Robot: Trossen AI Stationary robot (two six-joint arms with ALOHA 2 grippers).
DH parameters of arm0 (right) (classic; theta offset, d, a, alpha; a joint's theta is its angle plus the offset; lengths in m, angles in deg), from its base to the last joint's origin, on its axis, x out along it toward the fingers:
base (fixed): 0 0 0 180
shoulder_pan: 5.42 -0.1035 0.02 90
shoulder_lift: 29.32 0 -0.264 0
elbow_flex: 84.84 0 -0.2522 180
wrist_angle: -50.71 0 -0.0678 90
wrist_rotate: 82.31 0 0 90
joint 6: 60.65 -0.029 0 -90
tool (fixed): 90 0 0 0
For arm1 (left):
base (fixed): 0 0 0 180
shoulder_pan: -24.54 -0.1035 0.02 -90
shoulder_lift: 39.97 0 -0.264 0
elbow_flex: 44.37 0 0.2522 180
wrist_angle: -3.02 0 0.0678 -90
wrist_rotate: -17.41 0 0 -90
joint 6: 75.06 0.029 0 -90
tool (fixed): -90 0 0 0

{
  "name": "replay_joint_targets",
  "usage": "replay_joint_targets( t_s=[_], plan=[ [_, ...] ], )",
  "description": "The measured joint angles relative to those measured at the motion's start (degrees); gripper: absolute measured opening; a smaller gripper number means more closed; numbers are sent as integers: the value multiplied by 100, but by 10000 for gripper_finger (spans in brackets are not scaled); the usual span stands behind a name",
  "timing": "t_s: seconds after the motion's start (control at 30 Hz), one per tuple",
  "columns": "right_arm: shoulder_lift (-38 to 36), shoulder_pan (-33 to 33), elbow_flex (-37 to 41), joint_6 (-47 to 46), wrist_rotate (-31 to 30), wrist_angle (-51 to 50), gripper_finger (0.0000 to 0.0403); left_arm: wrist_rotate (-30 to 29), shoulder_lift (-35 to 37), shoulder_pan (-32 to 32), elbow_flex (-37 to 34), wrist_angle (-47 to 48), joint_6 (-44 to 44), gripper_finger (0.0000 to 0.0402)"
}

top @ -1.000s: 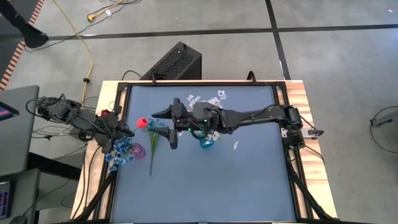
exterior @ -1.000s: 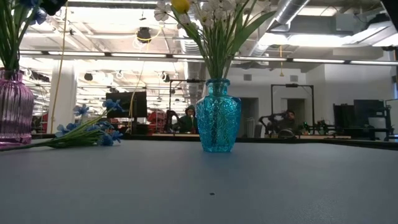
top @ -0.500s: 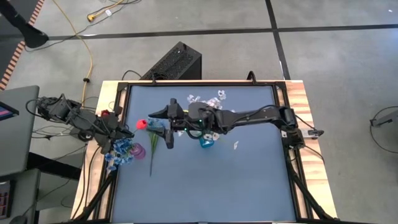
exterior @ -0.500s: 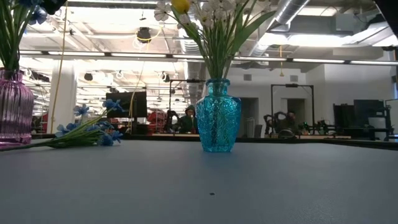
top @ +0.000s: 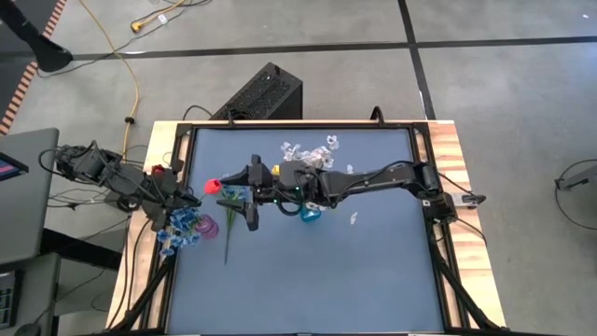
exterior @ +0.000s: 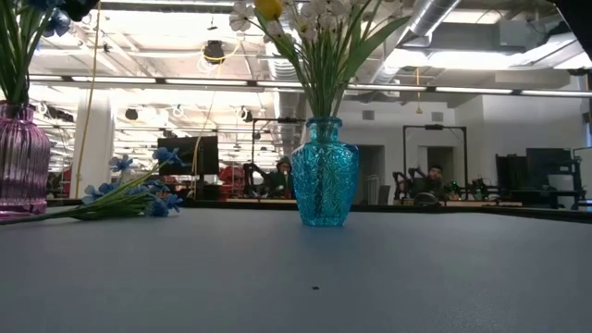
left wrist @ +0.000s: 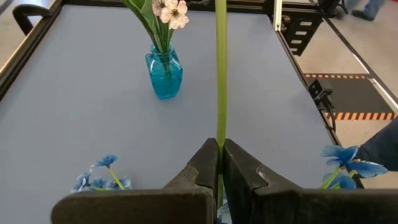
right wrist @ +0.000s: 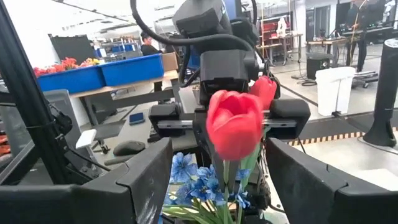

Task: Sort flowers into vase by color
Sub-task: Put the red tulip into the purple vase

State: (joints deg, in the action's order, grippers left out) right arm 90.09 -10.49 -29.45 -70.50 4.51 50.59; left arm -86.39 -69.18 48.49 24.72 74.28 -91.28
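The right gripper [top: 250, 191] reaches toward 9 o'clock, jaws spread wide and empty, bracketing the red tulip [right wrist: 234, 123] that the left gripper [left wrist: 219, 163] pinches by its stem [left wrist: 220, 74] at the table's 9 o'clock edge, above the pink vase [exterior: 20, 159]. For a clean handover, I judge the right jaws should close below the bloom before the left lets go.

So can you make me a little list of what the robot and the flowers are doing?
left gripper: shut on a green stem, holding up the red tulip
right gripper: open, facing that tulip, bloom between its fingers
teal vase: upright, white flowers and a yellow one inside
pink vase: upright, holds blue flowers
loose blue flowers: lying on the table
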Motion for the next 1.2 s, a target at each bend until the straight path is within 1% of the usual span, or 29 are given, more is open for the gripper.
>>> replay_joint_targets(
  t_s=[0.17, 0.23, 0.3, 0.4, 0.53, 0.6, 0.7, 0.77, 0.87, 0.97, 1.07, 1.2],
  plan=[
    [0, 1, 0, 14, -135, 22, 284, 0, 0, 0, 0, 0, 38, 0],
    [0, 27, 0, 25, -136, 28, 275, -2, 0, 0, 0, 0, 38, 0],
    [0, 34, 0, 25, -134, 26, 258, -2, 0, 0, 0, 0, 38, 0],
    [0, 34, 0, 27, -133, 5, 217, -2, 0, 0, 0, 0, 38, 0],
    [0, 34, 0, 30, -135, 20, 144, -2, 0, 0, 0, 0, 36, 5],
    [0, 34, 0, 29, -127, 7, 103, -2, 0, 1, 0, 0, 36, 17],
    [0, 34, 0, 43, -36, 4, 47, -2, 0, 1, 0, 0, -24, 47],
    [0, 34, 0, 47, 11, 4, 20, -2, 2, 1, 4, 4, -110, 69],
    [0, 34, 0, 43, 26, -12, 19, 0, 1, 1, 97, 15, -145, 95],
    [-2, 34, 0, -20, 27, -130, 38, 0, 2, 2, 292, 6, -150, 110],
    [-2, 34, 0, -69, 28, -294, 45, 0, 2, 1, 539, 1, -155, 116],
    [-2, 34, 0, -65, 29, -349, 36, 189, 4, 1, 832, 1, -209, 116]
  ],
)
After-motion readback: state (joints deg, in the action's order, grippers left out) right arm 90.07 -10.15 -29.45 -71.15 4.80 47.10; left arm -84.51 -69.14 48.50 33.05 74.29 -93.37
